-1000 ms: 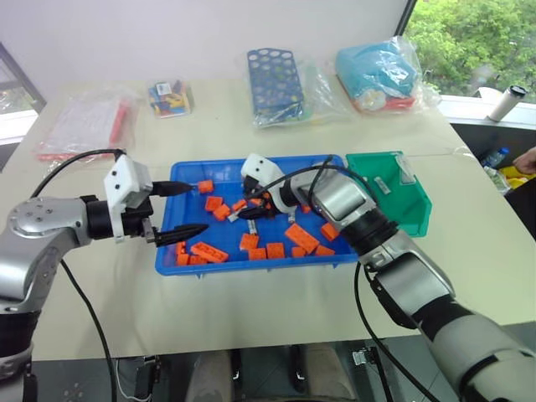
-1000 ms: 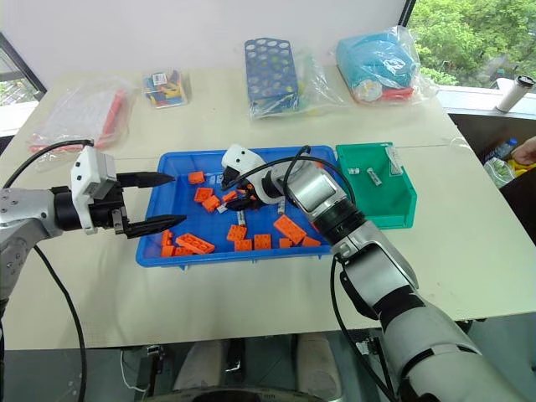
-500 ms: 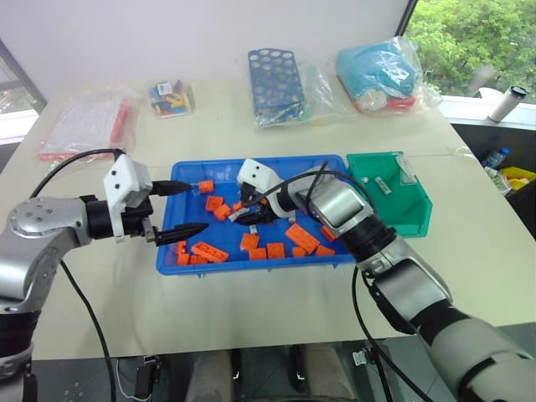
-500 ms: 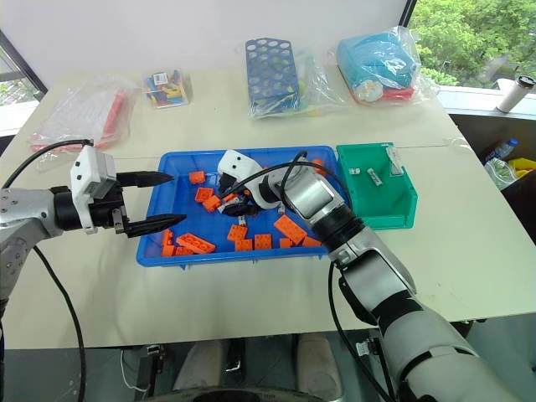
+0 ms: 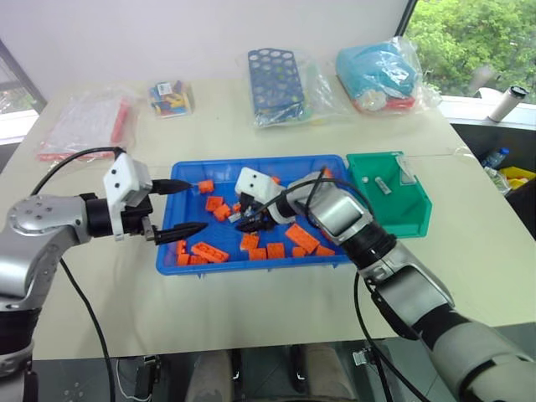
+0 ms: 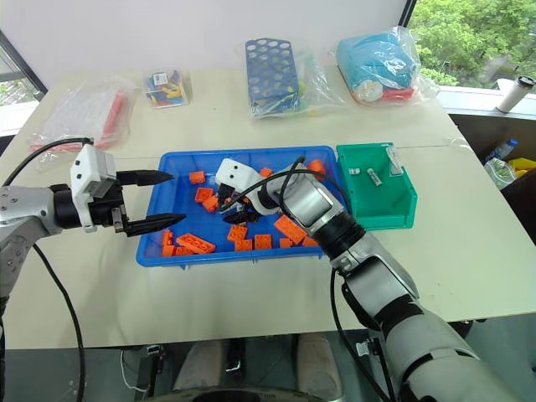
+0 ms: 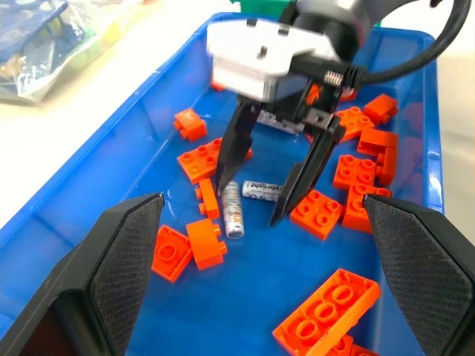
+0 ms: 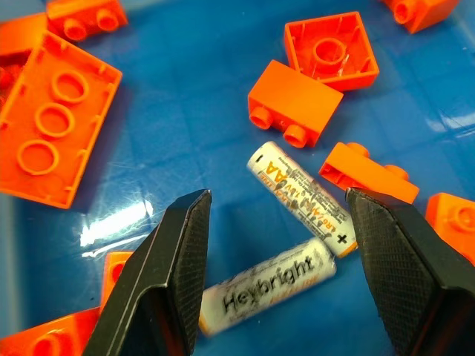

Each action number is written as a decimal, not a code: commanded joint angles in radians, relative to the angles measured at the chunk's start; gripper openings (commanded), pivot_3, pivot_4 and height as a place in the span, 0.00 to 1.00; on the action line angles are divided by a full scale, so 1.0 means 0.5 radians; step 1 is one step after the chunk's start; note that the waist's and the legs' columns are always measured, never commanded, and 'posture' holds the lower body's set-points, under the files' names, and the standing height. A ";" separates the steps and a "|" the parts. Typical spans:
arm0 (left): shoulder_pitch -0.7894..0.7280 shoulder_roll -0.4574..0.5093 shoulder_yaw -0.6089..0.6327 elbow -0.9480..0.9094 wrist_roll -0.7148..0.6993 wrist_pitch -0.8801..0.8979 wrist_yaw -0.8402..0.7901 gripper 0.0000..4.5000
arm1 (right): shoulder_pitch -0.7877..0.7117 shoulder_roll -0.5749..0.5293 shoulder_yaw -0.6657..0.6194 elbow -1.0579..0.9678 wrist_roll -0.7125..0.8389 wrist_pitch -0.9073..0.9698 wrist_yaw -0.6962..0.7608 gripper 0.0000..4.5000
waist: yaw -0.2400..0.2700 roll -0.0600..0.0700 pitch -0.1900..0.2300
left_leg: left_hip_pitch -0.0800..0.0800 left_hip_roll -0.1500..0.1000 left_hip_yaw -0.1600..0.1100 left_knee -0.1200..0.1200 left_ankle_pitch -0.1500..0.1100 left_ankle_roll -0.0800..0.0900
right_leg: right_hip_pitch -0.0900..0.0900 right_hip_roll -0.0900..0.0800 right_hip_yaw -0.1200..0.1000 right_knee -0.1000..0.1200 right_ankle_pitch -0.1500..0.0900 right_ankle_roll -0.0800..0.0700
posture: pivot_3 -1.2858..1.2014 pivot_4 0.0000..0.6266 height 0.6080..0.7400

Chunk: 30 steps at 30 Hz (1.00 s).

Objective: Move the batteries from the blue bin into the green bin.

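While the right pincer [image 5: 244, 221] hangs released over the blue bin [image 5: 180, 260] in the head view, the left pincer [image 5: 188, 208] stands open beside it. From the left wrist, two batteries [image 7: 245, 200] lie between the right pincer's fingers. From the right wrist, they lie among orange bricks [image 8: 53, 119], just below its spread tips.
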 commanded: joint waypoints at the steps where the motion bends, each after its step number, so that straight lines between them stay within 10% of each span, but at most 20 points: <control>1: -0.019 0.007 0.035 -0.033 0.001 -0.026 0.001 1.00 | -0.051 0.053 0.008 0.166 -0.055 -0.138 -0.012 0.65 | 0.001 0.000 0.000 | 0.000 0.000 0.000 0.000 0.000 0.000 | 0.000 0.000 0.000 0.000 0.000 0.000 | 0.52 0.24 0.98; 6: 0.014 0.013 0.070 -0.062 -0.012 -0.015 0.017 1.00 | -0.112 0.116 -0.011 0.417 -0.100 -0.271 -0.009 0.65 | -0.002 0.000 0.000 | 0.001 0.000 0.000 0.000 0.000 -0.001 | 0.000 0.001 0.000 0.001 0.000 0.000 | 0.52 0.24 0.98; 14: 0.046 0.002 0.074 -0.097 -0.025 0.000 0.045 1.00 | -0.107 0.133 -0.030 0.465 -0.127 -0.341 0.034 0.02 | 0.000 0.000 0.000 | 0.001 0.000 0.000 0.000 0.000 -0.001 | 0.002 0.000 0.000 0.001 0.000 0.000 | 0.52 0.24 0.98; 22: 0.038 -0.041 0.001 -0.089 -0.037 0.001 0.021 1.00 | -0.116 -0.021 -0.439 -0.132 0.138 0.126 0.030 0.02 | 0.007 0.000 0.000 | 0.000 0.001 0.000 0.000 0.001 -0.001 | 0.001 0.000 0.000 0.001 0.000 0.000 | 0.52 0.24 0.98; 30: 0.072 -0.086 -0.011 -0.074 -0.033 -0.012 -0.020 1.00 | 0.134 -0.789 -1.049 -0.682 0.297 0.660 -0.077 0.02 | 0.064 0.000 0.000 | 0.000 0.001 0.000 0.001 0.000 -0.001 | 0.002 -0.004 0.000 -0.003 -0.001 -0.003 | 0.52 0.24 0.98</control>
